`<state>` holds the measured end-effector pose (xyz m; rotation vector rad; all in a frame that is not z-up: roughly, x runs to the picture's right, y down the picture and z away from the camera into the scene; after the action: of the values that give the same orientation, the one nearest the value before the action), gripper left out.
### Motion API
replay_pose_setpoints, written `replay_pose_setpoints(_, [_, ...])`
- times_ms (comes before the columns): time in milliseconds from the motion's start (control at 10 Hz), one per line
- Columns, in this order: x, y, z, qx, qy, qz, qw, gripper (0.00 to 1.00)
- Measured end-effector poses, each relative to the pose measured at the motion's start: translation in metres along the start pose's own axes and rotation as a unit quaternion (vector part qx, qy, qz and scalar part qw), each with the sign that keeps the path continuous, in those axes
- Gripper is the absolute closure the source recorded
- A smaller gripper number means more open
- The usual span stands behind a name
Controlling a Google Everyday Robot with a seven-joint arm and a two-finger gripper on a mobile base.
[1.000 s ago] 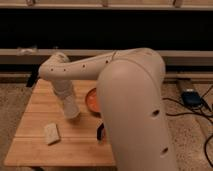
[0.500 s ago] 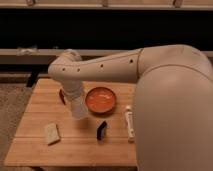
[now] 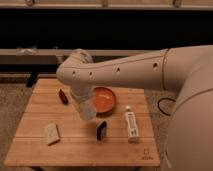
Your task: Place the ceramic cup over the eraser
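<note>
Though tucked under the wrist [image 3: 80, 86], pretty sure of a gripper [image 3: 85, 106] pinched shut on the ceramic cup [image 3: 86, 113]. Spotted the eraser [image 3: 101, 131] just down-right of the gripper, long axis pointing roughly away from camera. Needs a short hop over.

The bulky cream-white arm [image 3: 125, 70] bears small dark holes, its hand [image 3: 84, 102] raised well above the table [image 3: 75, 146].

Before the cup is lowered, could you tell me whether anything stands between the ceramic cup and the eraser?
Nothing visible does. The ceramic cup, at the gripper, is up-left of the eraser in the view, with only bare table between. The orange bowl and the white bottle lie off that path.
</note>
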<state>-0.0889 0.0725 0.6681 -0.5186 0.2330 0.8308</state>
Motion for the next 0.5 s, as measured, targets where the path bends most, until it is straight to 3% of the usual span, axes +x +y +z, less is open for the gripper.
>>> replay_pose_setpoints(500, [0.035, -0.013, -0.004, 0.011, 0.018, 0.037, 0.9991, 1.00])
